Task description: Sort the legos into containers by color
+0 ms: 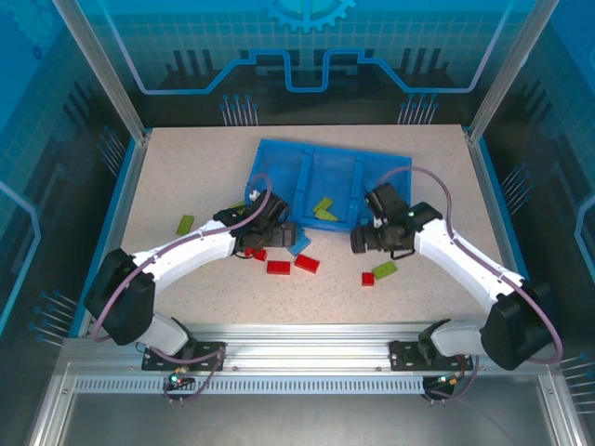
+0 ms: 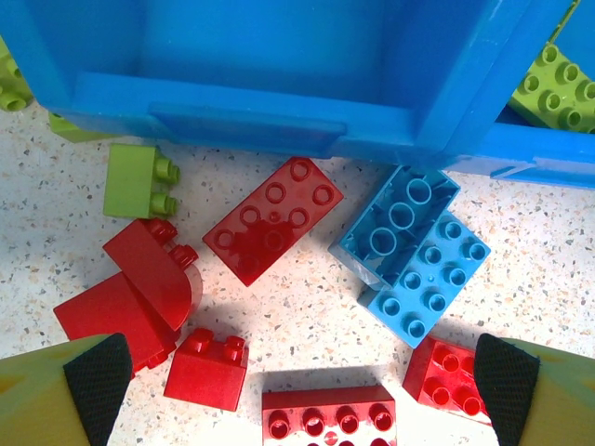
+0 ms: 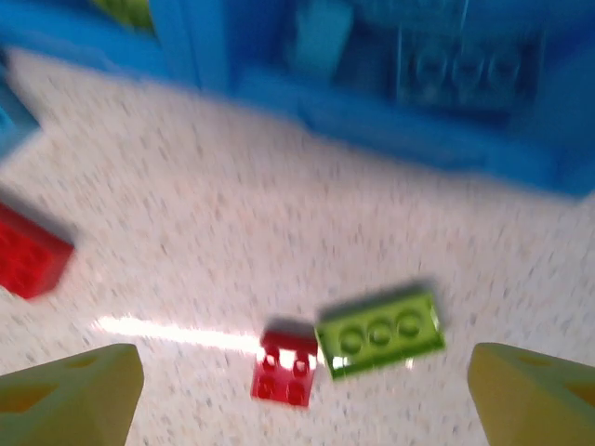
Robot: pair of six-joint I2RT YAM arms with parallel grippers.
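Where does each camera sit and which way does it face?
Top external: above, behind the bases, looking down on the blue plastic tray, left claw, right claw.
Left wrist: on that arm, looking down past its fingertips at red bricks by the tray.
Right wrist: looking down past its fingertips; shares the small red square brick with top external.

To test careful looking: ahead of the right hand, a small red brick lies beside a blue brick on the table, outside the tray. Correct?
No. Beside the small red brick lies a yellow-green brick, not a blue one; the right wrist view shows it. Both lie on the table, outside the tray.
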